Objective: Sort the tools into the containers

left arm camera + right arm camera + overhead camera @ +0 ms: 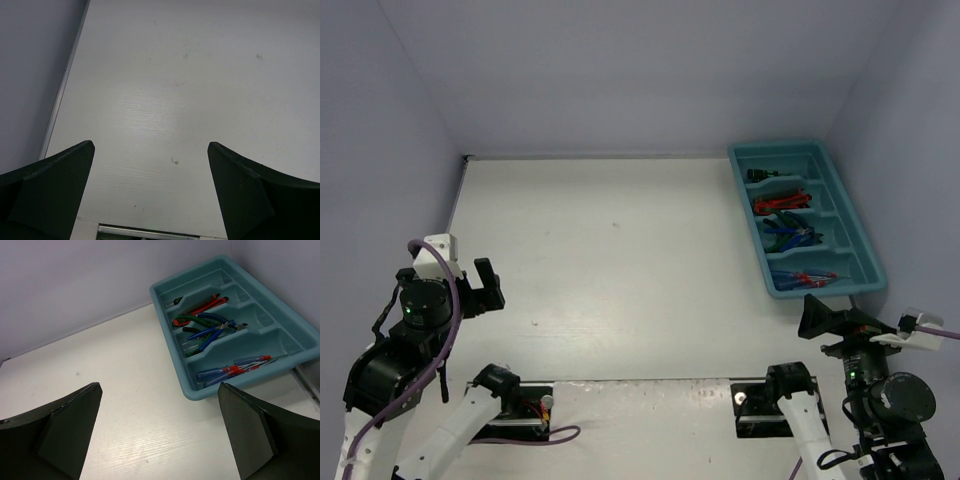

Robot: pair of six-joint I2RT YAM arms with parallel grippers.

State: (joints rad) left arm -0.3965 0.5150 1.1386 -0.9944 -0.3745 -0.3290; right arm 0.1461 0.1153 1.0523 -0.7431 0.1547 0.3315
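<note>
With my left end effector (pixel 150 150) and right end effector (pixel 160 390) both spread wide and empty, the tools (pixel 212 330) lie in the teal tray (pixel 197 392) at the far right of the table (pixel 620 280), so sorting looks finished and next I would only check for strays.

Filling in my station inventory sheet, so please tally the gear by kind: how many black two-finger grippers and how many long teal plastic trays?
Black two-finger grippers: 2, the left gripper and the right gripper, both open.
Long teal plastic tray: 1.
Total: 3. The small hand tools lying in the tray overlap too much to count.
</note>
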